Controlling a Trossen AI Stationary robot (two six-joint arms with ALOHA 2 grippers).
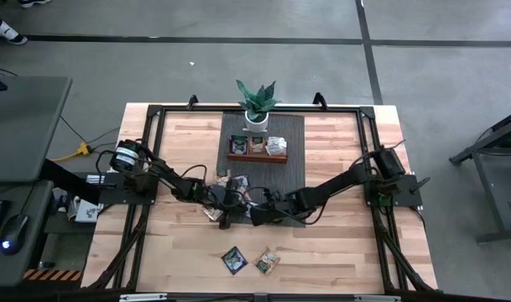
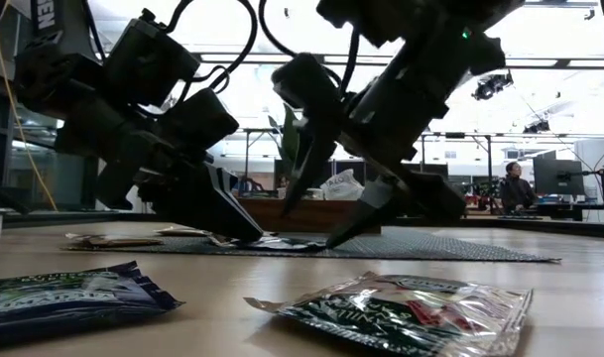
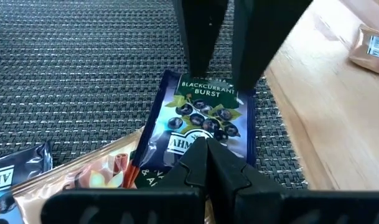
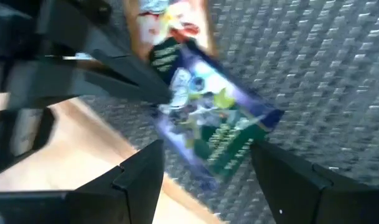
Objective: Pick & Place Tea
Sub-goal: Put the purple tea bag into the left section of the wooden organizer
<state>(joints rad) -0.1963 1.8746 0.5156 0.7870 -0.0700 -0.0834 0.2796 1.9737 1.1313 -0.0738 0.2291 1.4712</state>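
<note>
A blue blackcurrant tea sachet (image 3: 201, 118) lies on the dark woven mat (image 1: 293, 176) by the middle of its near edge, all of it on the mat. My left gripper (image 3: 208, 146) is shut, its tips on the sachet's near end. My right gripper (image 4: 201, 162) is open and slants down from the right. Its fingers (image 3: 201, 43) stand on either side of the sachet's far end; I cannot tell whether they touch it. A tan sachet (image 3: 96, 174) lies partly under the blue one. The wooden tray (image 1: 238, 157) at the mat's far end holds several sachets. My left gripper has its shut fingertips on the near end of the blue sachet (image 3: 205, 134), slanting down from the table's left. The tips hide the sachet's near edge, so I cannot tell whether that edge is between them. The sachet lies on the mat.
Two sachets (image 1: 233, 260) (image 1: 267, 262) lie on the bare wood near the front edge. More sachets (image 1: 230, 180) lie about the mat's left edge, and one (image 3: 369, 50) sits on the wood beyond. A potted plant (image 1: 257, 105) stands behind the tray.
</note>
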